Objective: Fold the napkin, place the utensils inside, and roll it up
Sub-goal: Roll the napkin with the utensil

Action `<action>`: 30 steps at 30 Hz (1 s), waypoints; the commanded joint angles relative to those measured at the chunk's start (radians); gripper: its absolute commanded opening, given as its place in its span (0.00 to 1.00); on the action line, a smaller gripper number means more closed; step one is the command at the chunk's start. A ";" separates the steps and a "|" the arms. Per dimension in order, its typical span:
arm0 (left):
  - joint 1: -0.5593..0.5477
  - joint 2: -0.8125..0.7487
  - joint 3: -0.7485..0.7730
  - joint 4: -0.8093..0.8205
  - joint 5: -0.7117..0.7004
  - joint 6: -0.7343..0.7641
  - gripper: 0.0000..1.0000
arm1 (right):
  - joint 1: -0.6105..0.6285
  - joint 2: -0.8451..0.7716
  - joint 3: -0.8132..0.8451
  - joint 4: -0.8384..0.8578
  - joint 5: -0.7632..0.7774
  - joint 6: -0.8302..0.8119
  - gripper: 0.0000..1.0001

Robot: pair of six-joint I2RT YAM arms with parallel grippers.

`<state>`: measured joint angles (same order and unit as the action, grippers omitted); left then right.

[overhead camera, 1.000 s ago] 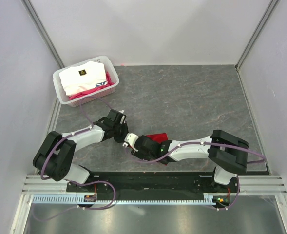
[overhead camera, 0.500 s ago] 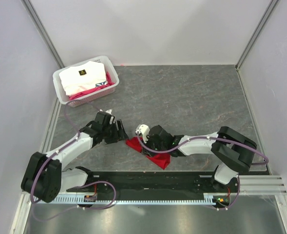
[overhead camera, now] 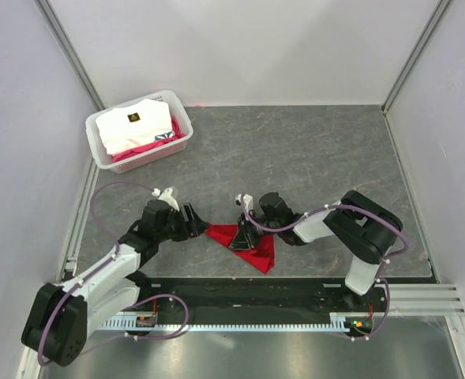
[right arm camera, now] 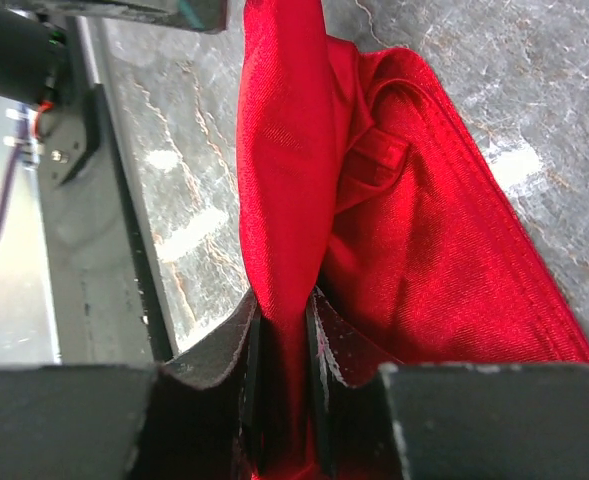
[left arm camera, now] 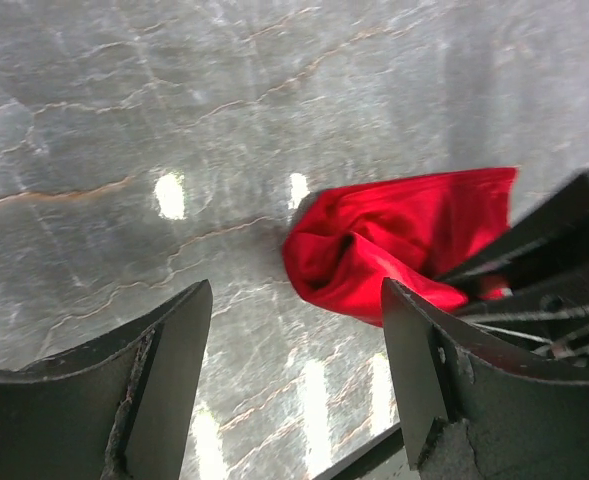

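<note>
The napkin (overhead camera: 252, 249) lies on the near half of the table, between the two arms. It is a bright red cloth bunched into a rough triangle, with one point toward the left arm and another toward the near edge. In the right wrist view the fabric (right arm camera: 414, 230) shows a fine woven grain with a slight sheen. A tall fold stands up from it, and a small stitched tab or hem sits on the layer behind.

The right gripper (overhead camera: 240, 237) has that standing fold pinched between its dark, scuffed fingers (right arm camera: 249, 370). The jaws are drawn in narrow, with cloth filling the gap between them.

The left gripper (overhead camera: 198, 227) sits just beside the napkin's left point. Its jaws are spread wide and have hold of nothing. In its own camera, bare tabletop shows between the two worn black fingers (left arm camera: 164, 390), and the napkin's rumpled, rounded end (left arm camera: 374, 250) lies a little ahead of them.

The table (overhead camera: 327, 158) is a grey slab with a stone look, with pale veins and glossy spots of reflected light.

A white plastic basket (overhead camera: 96, 144) with a slotted wall sits at the far left corner, well apart from the napkin. It holds folded white fabric (overhead camera: 133, 122) with pink showing beneath. A small dark and yellow label sits on top, too small to read.
</note>
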<state>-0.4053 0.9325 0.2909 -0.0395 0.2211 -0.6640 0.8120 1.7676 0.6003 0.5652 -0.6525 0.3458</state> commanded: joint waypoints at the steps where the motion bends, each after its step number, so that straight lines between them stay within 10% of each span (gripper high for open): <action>1: 0.002 -0.047 -0.056 0.179 0.038 -0.054 0.75 | -0.034 0.087 -0.014 0.041 -0.065 0.015 0.20; 24: -0.006 0.235 -0.078 0.480 0.124 0.010 0.49 | -0.065 0.167 0.033 -0.053 -0.095 -0.036 0.20; 30: -0.013 0.321 -0.055 0.492 0.155 0.027 0.25 | -0.065 0.145 0.053 -0.115 -0.055 -0.054 0.26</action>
<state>-0.4107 1.2049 0.2138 0.3954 0.3408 -0.6842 0.7460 1.8809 0.6540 0.6018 -0.8318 0.3889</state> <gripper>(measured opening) 0.333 0.251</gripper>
